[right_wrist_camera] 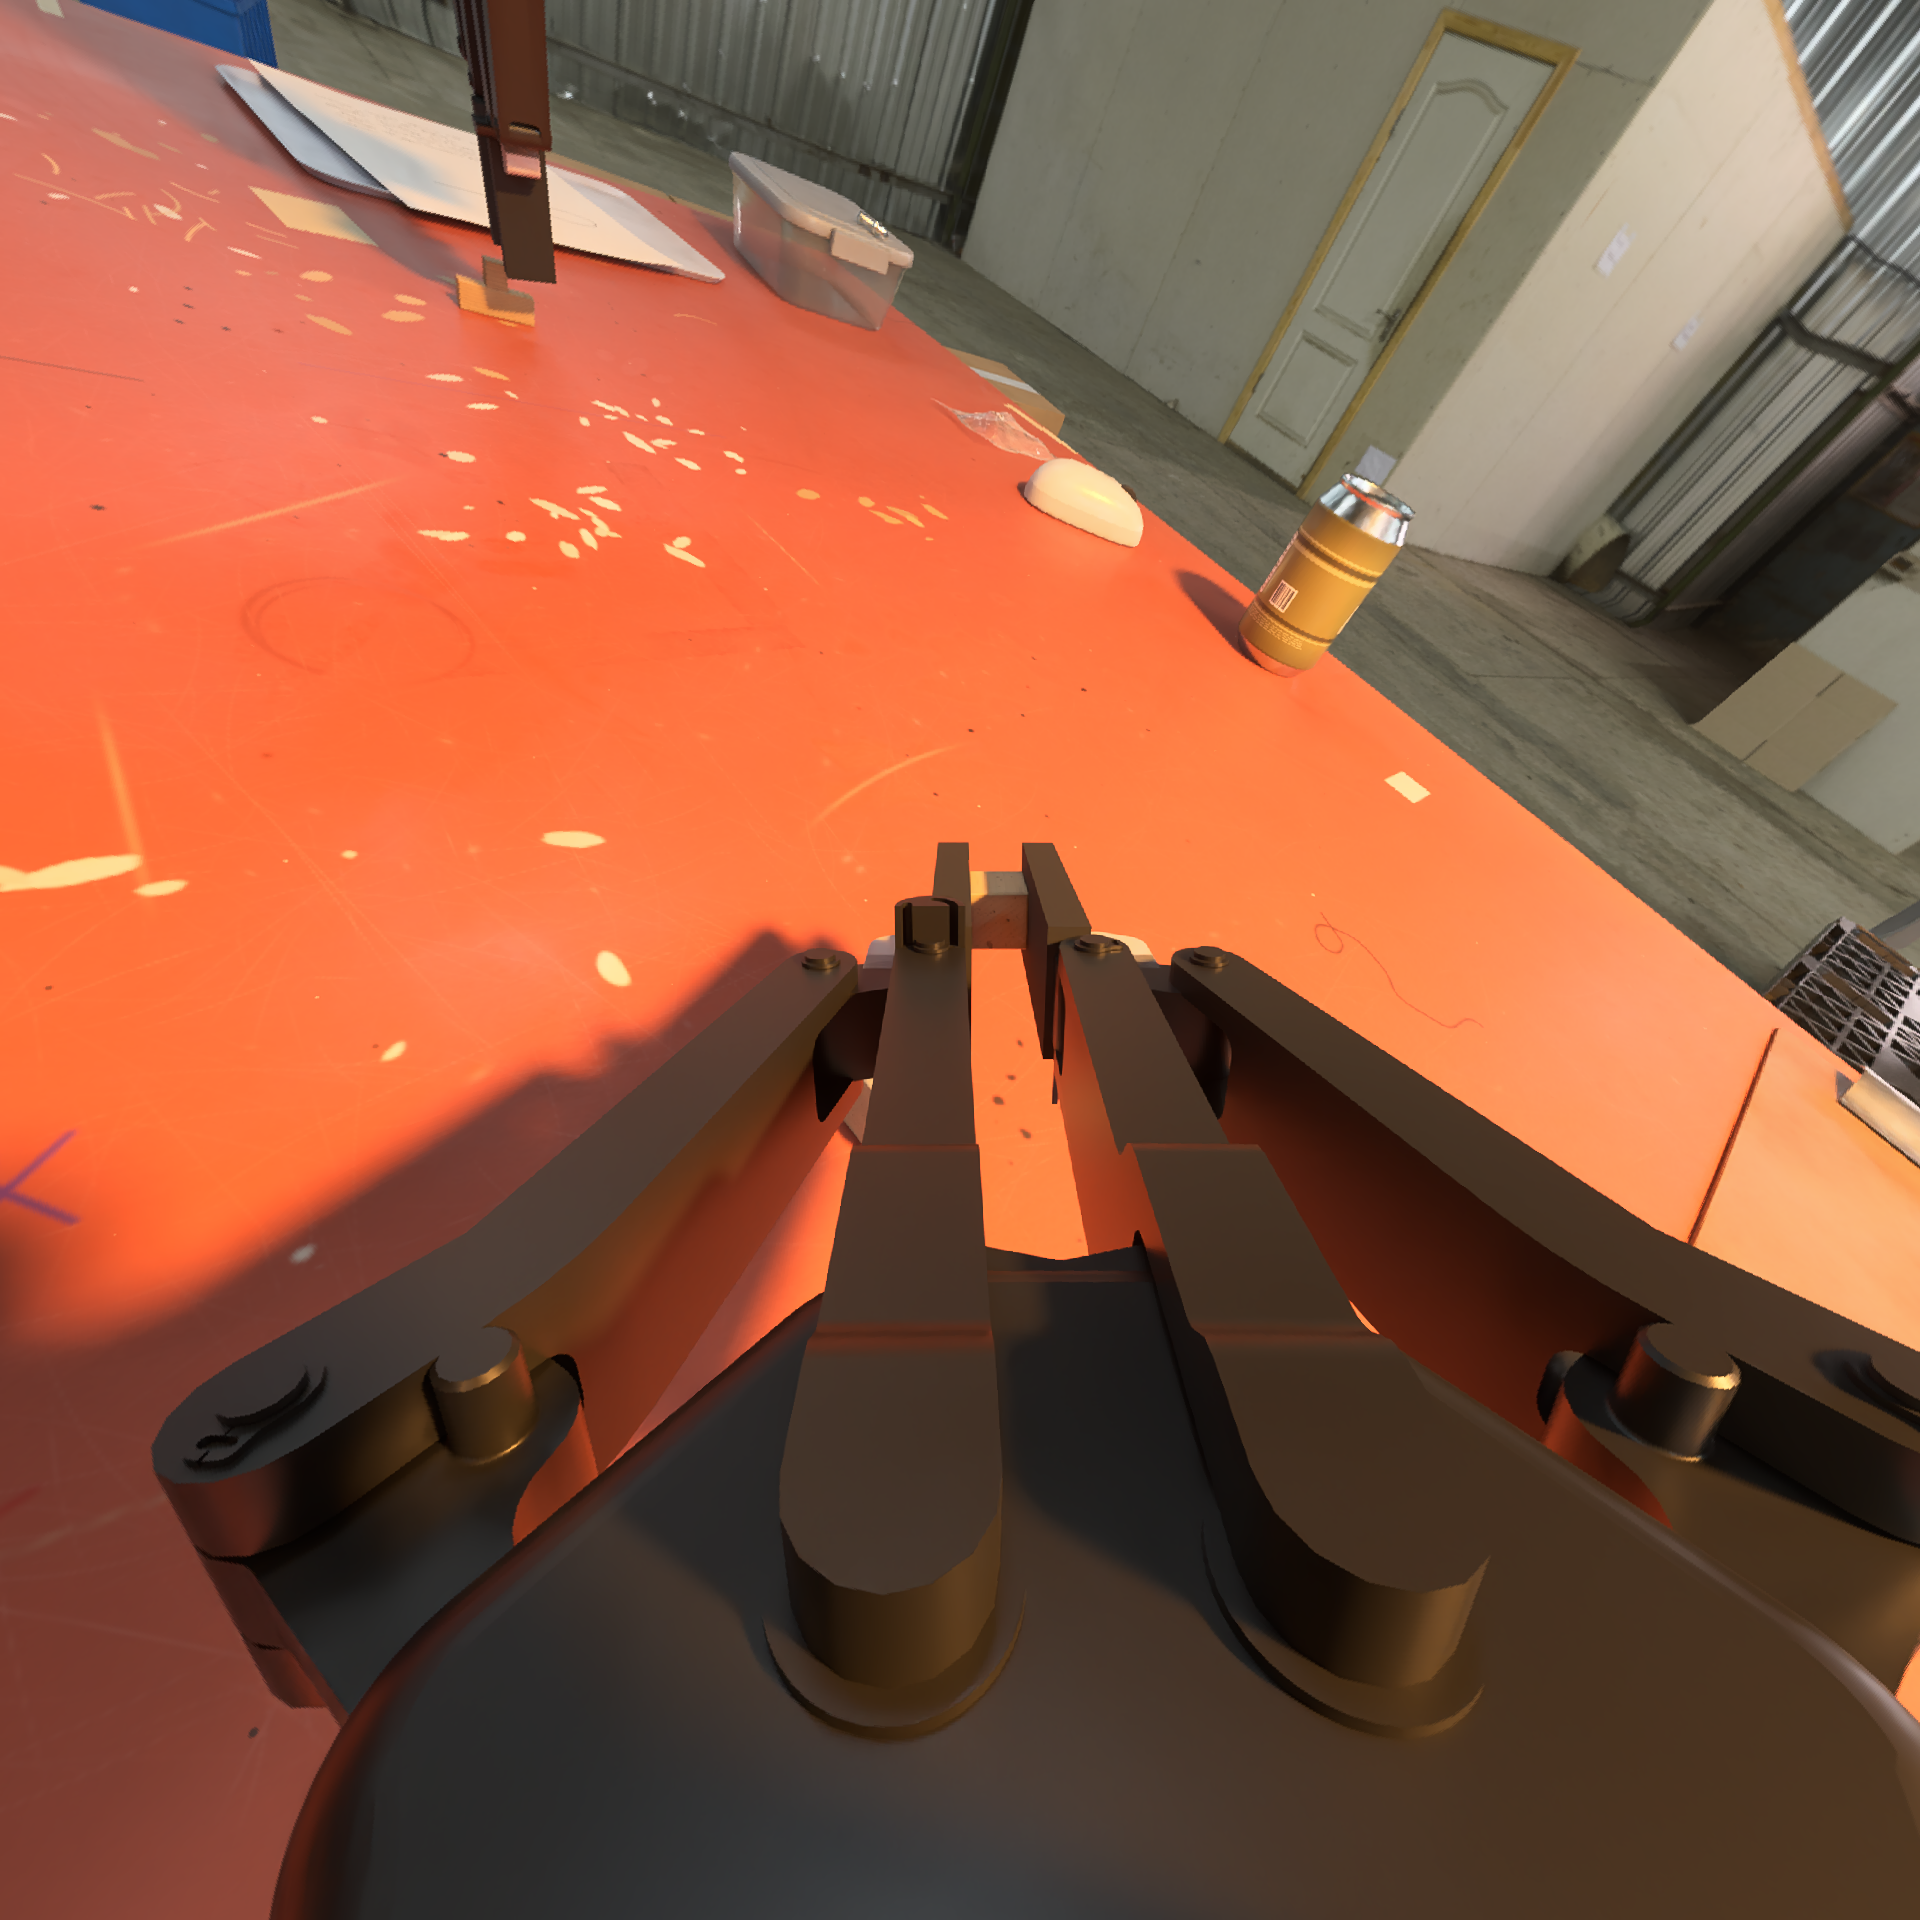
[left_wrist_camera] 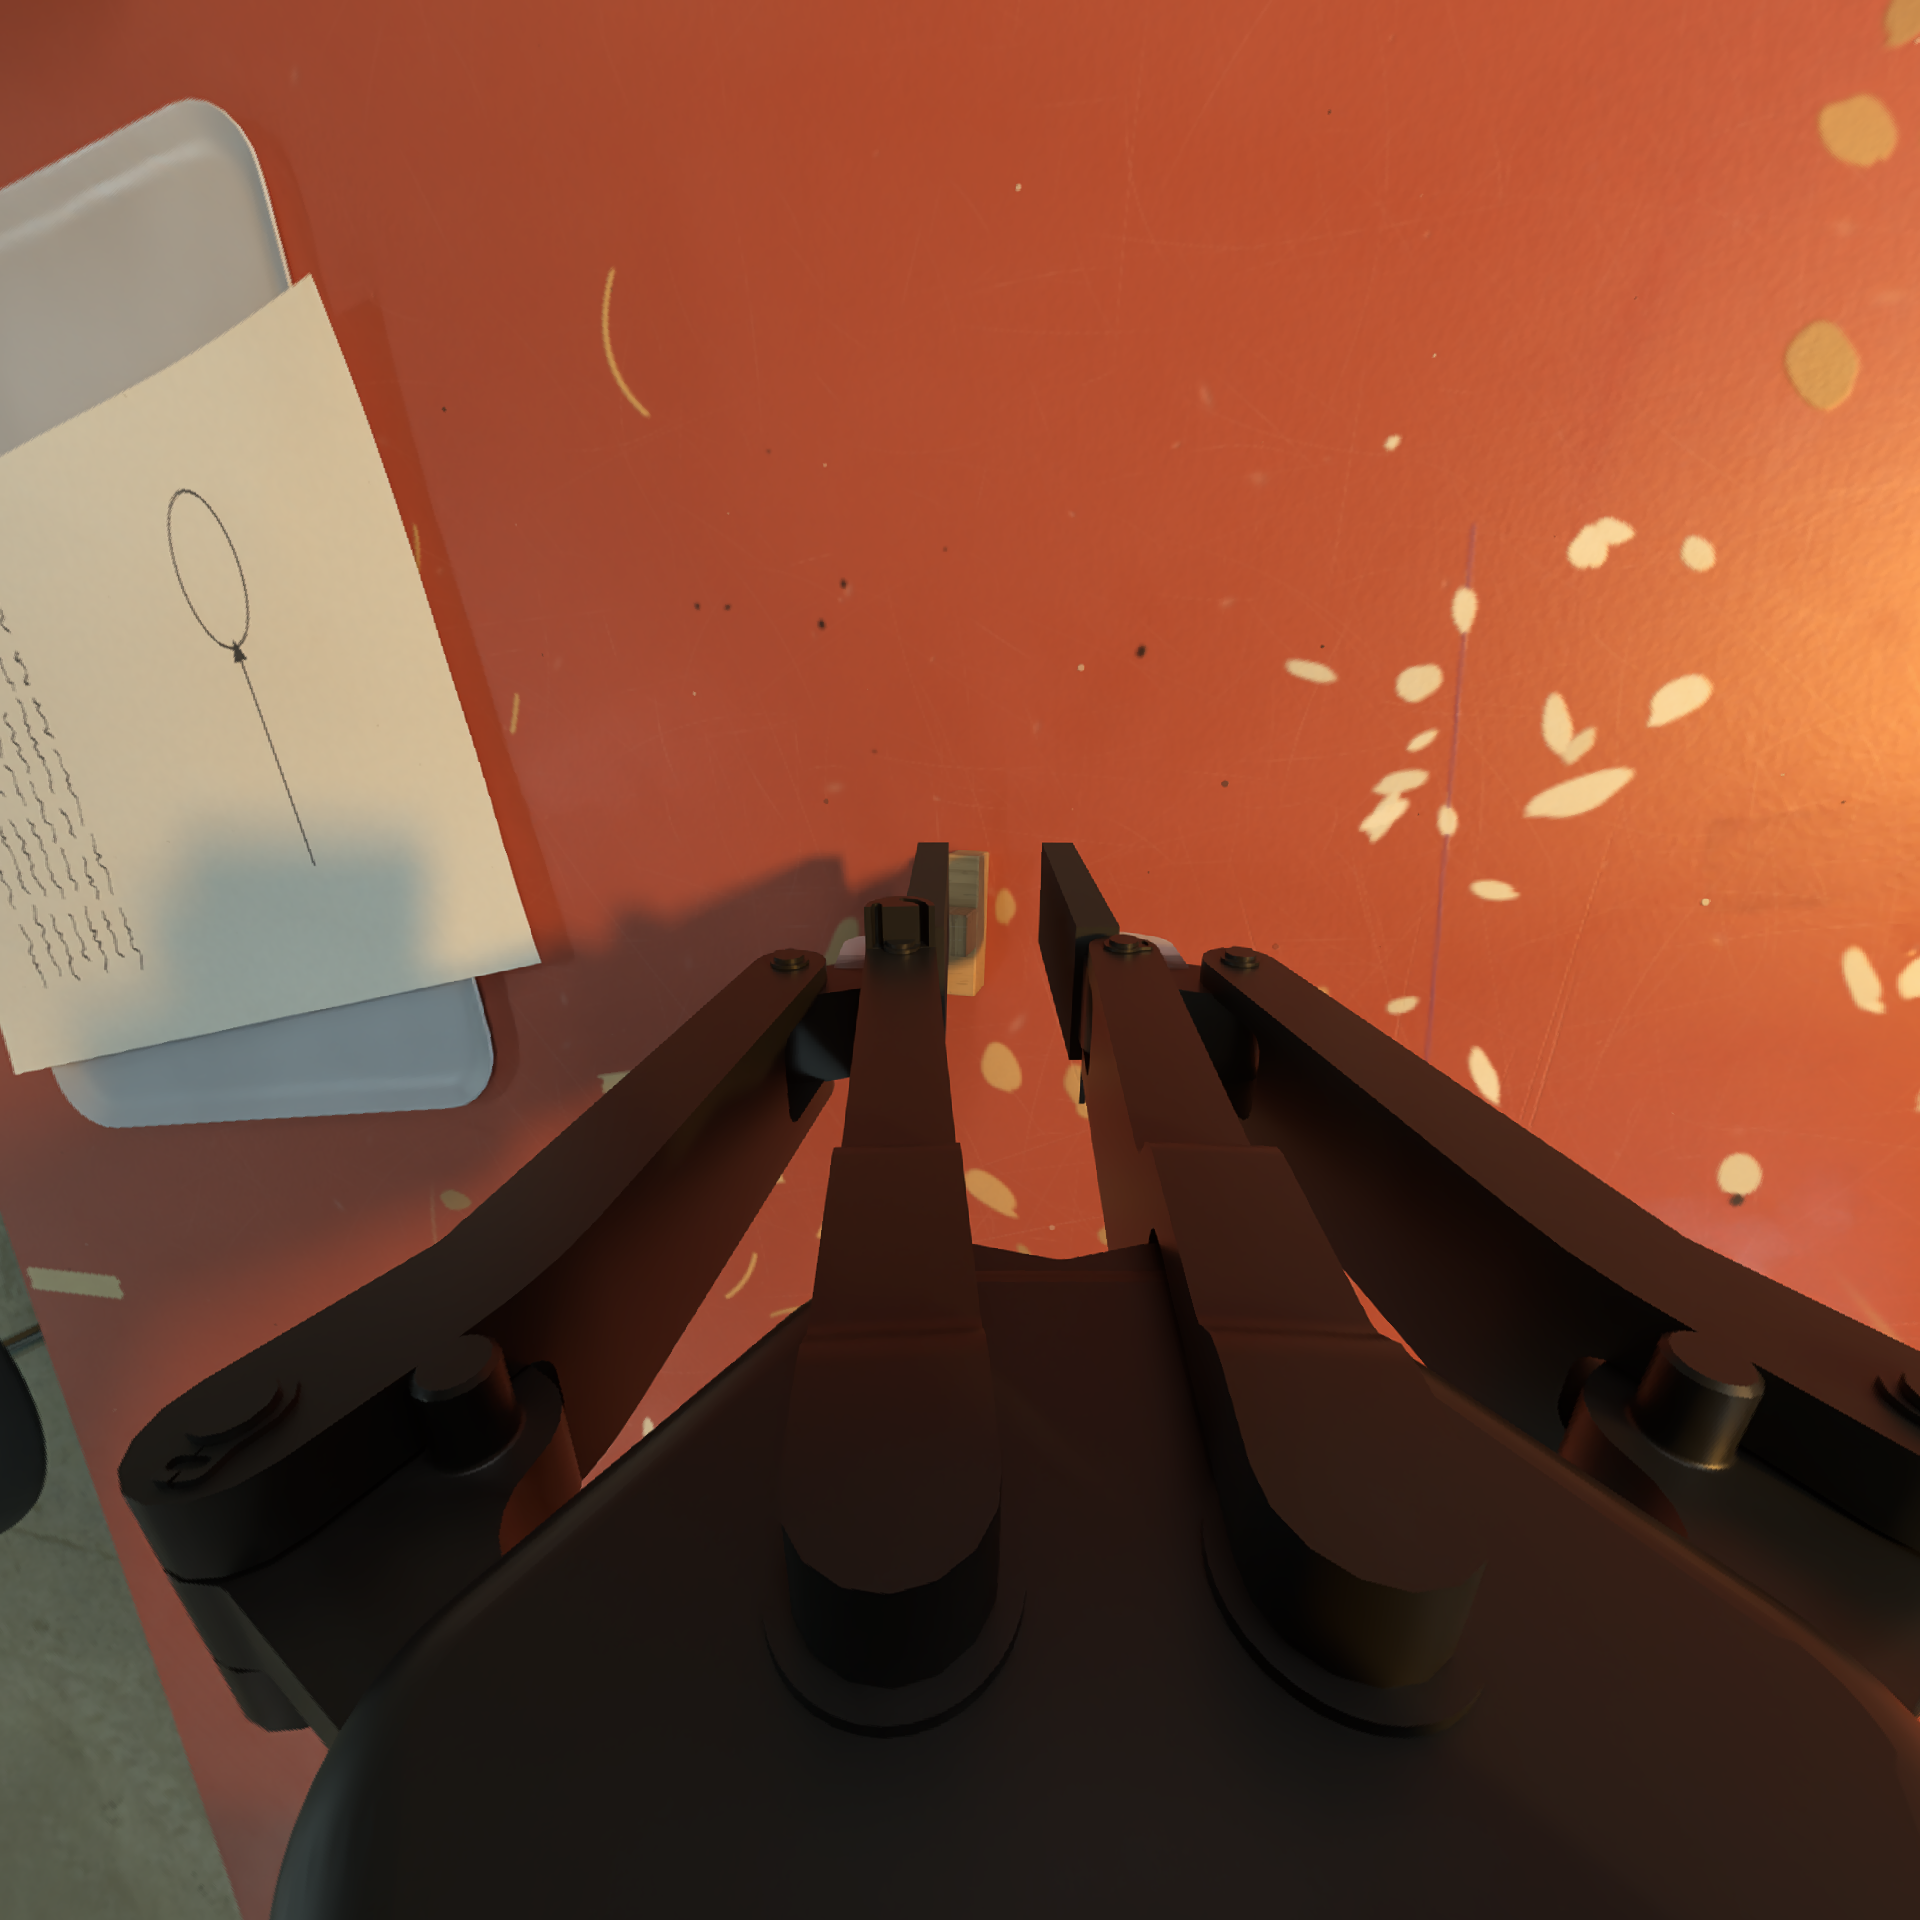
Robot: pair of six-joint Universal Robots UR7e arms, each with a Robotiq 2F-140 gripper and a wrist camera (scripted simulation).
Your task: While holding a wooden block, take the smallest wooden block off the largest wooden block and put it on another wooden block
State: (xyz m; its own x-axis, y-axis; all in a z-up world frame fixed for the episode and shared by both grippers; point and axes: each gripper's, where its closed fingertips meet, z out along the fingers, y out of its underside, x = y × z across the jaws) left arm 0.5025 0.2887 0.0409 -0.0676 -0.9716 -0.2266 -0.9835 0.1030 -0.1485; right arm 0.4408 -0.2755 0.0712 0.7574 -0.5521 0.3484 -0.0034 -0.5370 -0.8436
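Note:
My left gripper [left_wrist_camera: 995,868] points straight down at the red table [left_wrist_camera: 1143,416]. It is open, and its fingers straddle a small stack of wooden blocks [left_wrist_camera: 966,925] that lies close to the left finger. In the right wrist view the same gripper [right_wrist_camera: 523,265] stands far off. There a small block [right_wrist_camera: 492,273] sits on a wider flat block [right_wrist_camera: 497,303], right beside the fingertips. My right gripper [right_wrist_camera: 995,862] is shut on a pale wooden block [right_wrist_camera: 1000,906] and holds it low over the table.
A grey tray [left_wrist_camera: 135,239] with a sheet of paper [left_wrist_camera: 260,675] lies at the left. A clear lidded box [right_wrist_camera: 821,244], a white rounded object [right_wrist_camera: 1081,499] and an orange can [right_wrist_camera: 1325,582] stand along the table's far edge, beyond which is the floor.

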